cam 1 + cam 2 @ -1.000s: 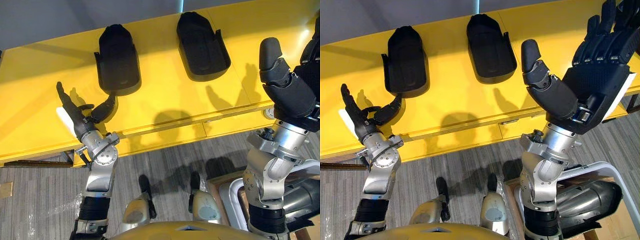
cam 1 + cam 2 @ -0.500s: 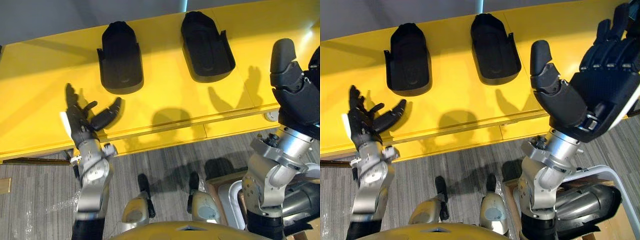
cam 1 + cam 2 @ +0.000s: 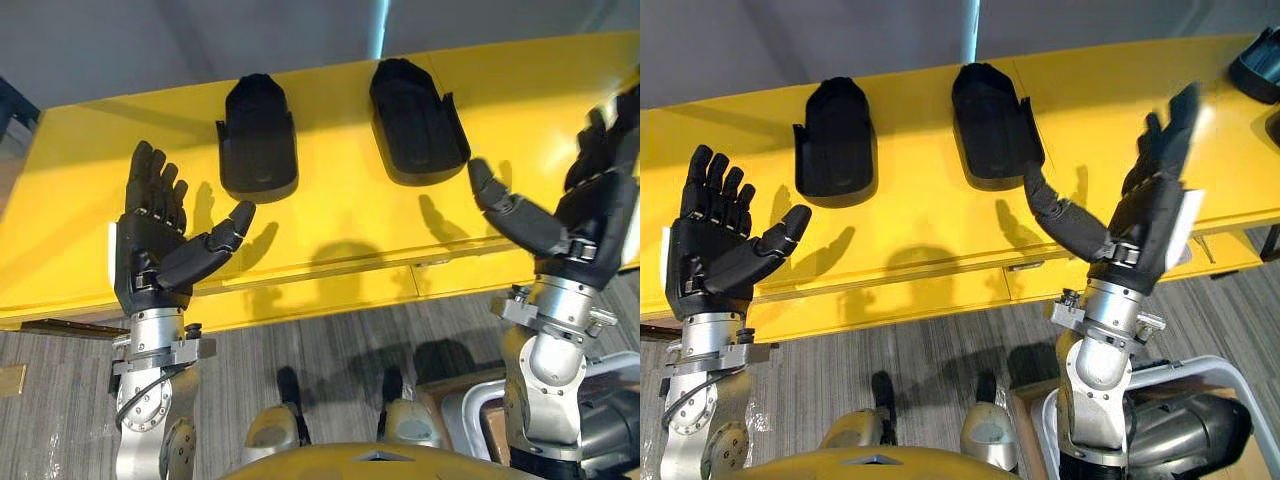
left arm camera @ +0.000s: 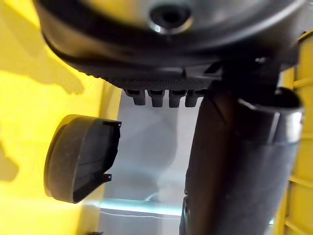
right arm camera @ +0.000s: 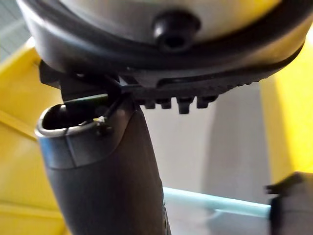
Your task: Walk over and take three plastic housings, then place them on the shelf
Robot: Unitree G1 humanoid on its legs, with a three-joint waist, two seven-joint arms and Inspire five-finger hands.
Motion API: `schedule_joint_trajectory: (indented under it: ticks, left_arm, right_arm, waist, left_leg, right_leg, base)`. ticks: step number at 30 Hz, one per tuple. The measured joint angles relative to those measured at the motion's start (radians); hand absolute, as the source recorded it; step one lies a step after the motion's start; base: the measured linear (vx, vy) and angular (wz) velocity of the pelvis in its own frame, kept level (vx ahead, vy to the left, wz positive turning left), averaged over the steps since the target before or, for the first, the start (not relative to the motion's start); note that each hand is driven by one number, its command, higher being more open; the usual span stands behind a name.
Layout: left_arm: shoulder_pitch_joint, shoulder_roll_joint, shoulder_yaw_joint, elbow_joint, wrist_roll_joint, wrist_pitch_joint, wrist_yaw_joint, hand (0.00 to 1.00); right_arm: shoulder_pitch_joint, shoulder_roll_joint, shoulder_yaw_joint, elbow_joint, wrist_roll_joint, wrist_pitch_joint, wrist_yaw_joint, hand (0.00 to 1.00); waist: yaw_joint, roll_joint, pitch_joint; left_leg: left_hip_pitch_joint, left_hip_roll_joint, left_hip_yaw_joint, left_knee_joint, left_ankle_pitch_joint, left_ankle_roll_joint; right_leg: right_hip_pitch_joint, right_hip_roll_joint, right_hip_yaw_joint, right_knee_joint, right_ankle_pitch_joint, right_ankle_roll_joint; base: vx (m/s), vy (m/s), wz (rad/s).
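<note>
Two black plastic housings lie side by side on the yellow shelf top (image 3: 330, 215): the left housing (image 3: 258, 140) and the right housing (image 3: 418, 122). The left one also appears past the fingers in the left wrist view (image 4: 80, 159). A third dark housing (image 3: 1258, 65) shows at the far right edge of the yellow top. My left hand (image 3: 150, 245) is raised before the shelf's front edge, open and holding nothing. My right hand (image 3: 1150, 220) is raised to the right of the right housing, also open and holding nothing. Neither hand touches a housing.
The yellow top's front edge (image 3: 940, 270) runs across the view, with grey plank floor (image 3: 330, 330) below it. A white-rimmed cart (image 3: 1200, 400) holding dark parts stands at the lower right, close to my right arm.
The camera has shifted. My left hand has lifted off the yellow edge and turned palm-up with its fingers spread. My right hand has moved away from the camera, toward the shelf.
</note>
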Motion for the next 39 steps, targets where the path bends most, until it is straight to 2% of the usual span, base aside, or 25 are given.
schedule_joint_trajectory:
  ticks: [1,4,7,13,16,19,22,28,33,39]
  left_arm:
    - [0.01,0.0,0.0,0.0,0.001,-0.004,-0.006,1.0]
    - [0.022,0.0,0.009,0.0,0.001,-0.008,-0.003,1.0]
    - [0.022,0.0,0.017,0.0,0.0,-0.039,0.005,1.0]
    - [-0.022,0.003,0.016,0.0,0.0,-0.106,0.048,1.0]
    - [-0.058,0.003,0.014,0.009,0.0,-0.108,0.077,1.0]
    - [-0.07,0.004,0.015,0.011,0.0,-0.109,0.087,1.0]
    - [-0.092,0.014,0.015,0.011,-0.008,-0.112,0.083,1.0]
    - [-0.16,0.037,0.018,0.013,-0.038,-0.133,0.089,1.0]
    - [-0.161,0.037,0.018,0.02,-0.044,-0.133,0.095,1.0]
    - [-0.162,0.037,0.018,0.02,-0.044,-0.134,0.095,1.0]
  right_arm:
    - [0.008,-0.002,-0.017,0.028,-0.033,0.034,0.006,1.0]
    - [0.016,-0.019,-0.045,0.069,-0.032,0.089,0.034,1.0]
    - [0.013,-0.065,-0.051,0.113,-0.032,0.11,0.059,1.0]
    - [-0.086,-0.121,-0.04,0.283,-0.03,0.121,0.068,1.0]
    - [-0.162,-0.127,-0.035,0.371,-0.028,0.129,0.044,1.0]
    - [-0.201,-0.127,-0.033,0.385,-0.022,0.129,0.024,1.0]
    - [-0.271,-0.134,-0.033,0.386,-0.022,0.128,0.007,1.0]
    - [-0.428,-0.205,-0.033,0.465,-0.024,0.125,0.002,1.0]
    - [-0.45,-0.206,-0.032,0.465,-0.023,0.125,0.001,1.0]
    - [-0.457,-0.206,-0.032,0.465,-0.024,0.125,0.002,1.0]
  waist:
    - [0.003,0.0,-0.001]
    - [0.001,-0.003,-0.005]
    - [0.0,-0.009,-0.032]
    - [-0.002,-0.016,-0.051]
    - [0.003,-0.016,-0.048]
    - [0.005,-0.015,-0.043]
    - [0.004,-0.013,-0.004]
    - [0.007,0.009,0.06]
    - [0.005,0.019,0.072]
    - [0.003,0.02,0.083]
  left_leg:
    - [0.002,0.0,-0.003,0.0,0.0,0.0]
    - [0.003,0.0,-0.006,-0.001,0.0,0.0]
    - [-0.006,0.001,0.0,-0.002,0.0,0.0]
    - [-0.045,0.0,0.001,0.0,0.009,0.001]
    - [-0.063,0.001,-0.002,0.001,0.014,0.001]
    - [-0.07,0.0,-0.004,0.001,0.014,0.002]
    - [-0.079,-0.001,-0.006,0.01,0.015,0.003]
    - [-0.124,-0.002,-0.024,0.029,0.028,0.007]
    - [-0.124,-0.002,-0.032,0.027,0.029,0.007]
    - [-0.122,-0.002,-0.049,0.026,0.033,0.004]
  right_leg:
    - [0.006,0.0,-0.003,-0.003,0.0,0.0]
    - [0.01,0.001,-0.006,-0.006,0.001,0.0]
    - [-0.004,0.002,0.002,-0.006,0.001,0.001]
    - [-0.046,0.004,0.004,-0.005,0.011,0.0]
    - [-0.062,0.006,0.003,-0.005,0.016,-0.003]
    - [-0.069,0.006,0.002,-0.004,0.016,-0.003]
    - [-0.078,0.002,0.002,0.009,0.015,-0.004]
    - [-0.128,-0.001,-0.002,0.046,0.01,-0.011]
    - [-0.129,-0.002,-0.007,0.052,0.003,-0.014]
    - [-0.148,-0.011,-0.021,0.118,-0.036,-0.017]
  base:
    - [-0.01,0.0,0.05]
    - [-0.03,0.001,0.03]
    - [-0.03,0.002,-0.05]
    - [0.0,0.0,0.0]
    - [0.0,0.0,0.01]
    - [0.0,-0.001,0.01]
    - [-0.01,0.005,0.02]
    - [-0.04,0.009,0.05]
    - [0.0,0.001,0.02]
    - [0.0,-0.001,0.07]
